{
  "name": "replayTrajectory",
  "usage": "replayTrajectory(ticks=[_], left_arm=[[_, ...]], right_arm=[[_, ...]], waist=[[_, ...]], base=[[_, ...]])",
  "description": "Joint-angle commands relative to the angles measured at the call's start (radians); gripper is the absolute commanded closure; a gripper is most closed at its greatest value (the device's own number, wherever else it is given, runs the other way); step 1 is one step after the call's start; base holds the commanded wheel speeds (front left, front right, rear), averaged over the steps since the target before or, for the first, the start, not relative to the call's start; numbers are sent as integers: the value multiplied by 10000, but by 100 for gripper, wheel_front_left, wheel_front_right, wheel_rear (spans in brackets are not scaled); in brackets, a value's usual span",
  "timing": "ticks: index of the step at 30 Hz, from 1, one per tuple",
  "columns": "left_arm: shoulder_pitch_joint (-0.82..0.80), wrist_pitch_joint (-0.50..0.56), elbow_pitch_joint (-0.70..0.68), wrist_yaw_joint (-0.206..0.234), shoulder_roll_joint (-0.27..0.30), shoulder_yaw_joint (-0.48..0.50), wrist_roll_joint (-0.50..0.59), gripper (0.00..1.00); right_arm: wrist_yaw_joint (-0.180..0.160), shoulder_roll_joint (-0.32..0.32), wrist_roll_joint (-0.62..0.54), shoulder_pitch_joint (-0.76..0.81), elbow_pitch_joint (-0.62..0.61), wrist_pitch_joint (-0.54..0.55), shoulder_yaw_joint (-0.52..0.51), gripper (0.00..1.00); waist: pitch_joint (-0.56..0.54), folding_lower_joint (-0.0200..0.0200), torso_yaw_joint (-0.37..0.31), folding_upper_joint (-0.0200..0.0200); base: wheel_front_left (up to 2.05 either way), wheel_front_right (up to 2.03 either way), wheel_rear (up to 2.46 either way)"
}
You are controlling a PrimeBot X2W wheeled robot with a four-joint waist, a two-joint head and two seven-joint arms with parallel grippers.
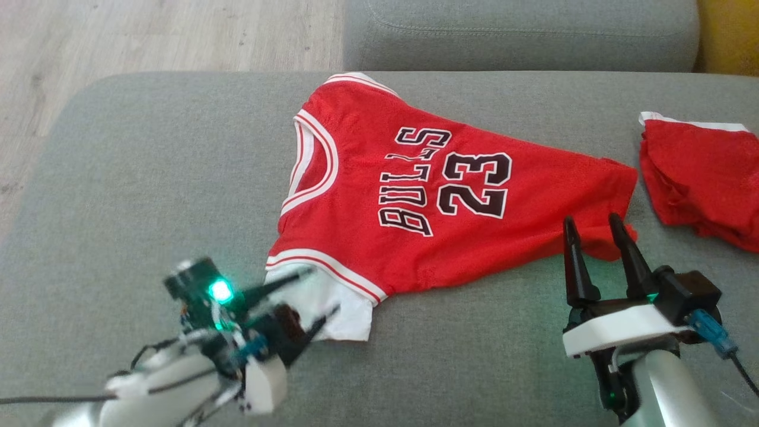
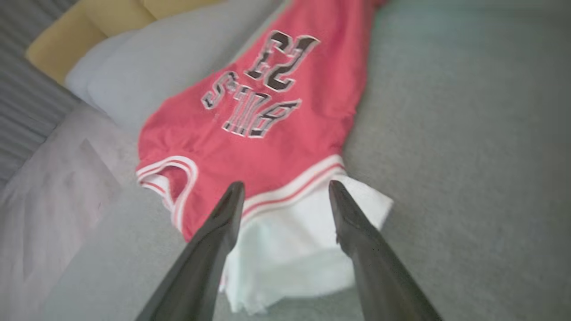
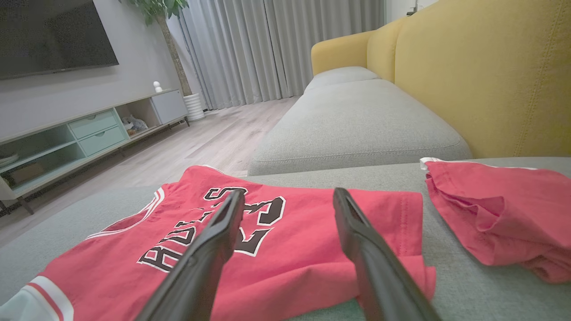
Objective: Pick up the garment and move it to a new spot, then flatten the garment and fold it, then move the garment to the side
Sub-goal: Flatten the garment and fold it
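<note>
A red BULLS 23 jersey [image 1: 450, 190] with white trim lies spread on the grey sofa seat [image 1: 148, 178], neck hole to the left, a white sleeve [image 1: 332, 308] at its lower left corner. My left gripper [image 1: 323, 290] is open, its fingers straddling that white sleeve [image 2: 290, 240] just above it. My right gripper [image 1: 593, 228] stands open over the jersey's lower right hem [image 3: 392, 263]. Nothing is held by either. The jersey [image 2: 267, 111] looks blurred in the left wrist view.
A second red garment [image 1: 705, 178] lies crumpled at the right of the seat [image 3: 499, 214]. Another grey cushion [image 1: 522, 35] and a yellow backrest [image 3: 486, 76] lie beyond. Wooden floor [image 1: 148, 35] borders the seat's far left edge.
</note>
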Motion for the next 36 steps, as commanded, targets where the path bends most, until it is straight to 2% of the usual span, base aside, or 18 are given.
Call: replayTrajectory(ticks=[1,8,11,13,16,19,24,32,36], left_arm=[[-349,-142,-278,230,377,686,-149,0],[451,-2010,-925,2599,-11,3260,-2160,0],[906,-2672,-1133,3440,-308,4405,-2864,0],[1264,-2853,-1312,3801,-553,5091,-3125,0],[1941,-2912,-1699,4090,-1109,6206,-3019,0],[3294,-2917,-1702,3777,-1841,7159,-2289,0],[4152,-2919,-1559,3072,-2688,8277,-1513,0],[4173,-2920,-1052,1927,-3443,9112,-473,0],[4119,-2921,-894,1612,-3673,9314,-214,0]], right_arm=[[-9,-29,-3,-182,-276,-111,239,0],[-9,-29,-81,-174,-385,-111,178,0],[-9,-29,-111,-128,-479,-111,109,0],[-9,-29,-114,-69,-550,-111,66,0],[-9,-29,-97,48,-622,-111,-1,0],[-9,-29,-132,152,-655,-111,7,0],[-9,-29,-207,262,-586,-111,-270,0],[-9,-29,-210,7,797,504,-1139,0],[-9,-29,-114,-390,1458,700,-1352,0]], waist=[[-8,1,-17,-1],[-82,1,-189,-1],[-130,1,-249,-1],[-169,1,-284,-1],[-201,1,-316,-1],[-157,1,-416,-1],[16,1,-432,-1],[401,1,-328,-1],[579,1,-249,-1]], base=[[0,0,0],[0,0,0],[0,0,0],[0,0,0],[0,0,0],[0,0,0],[0,0,0],[0,0,0],[0,0,0]])
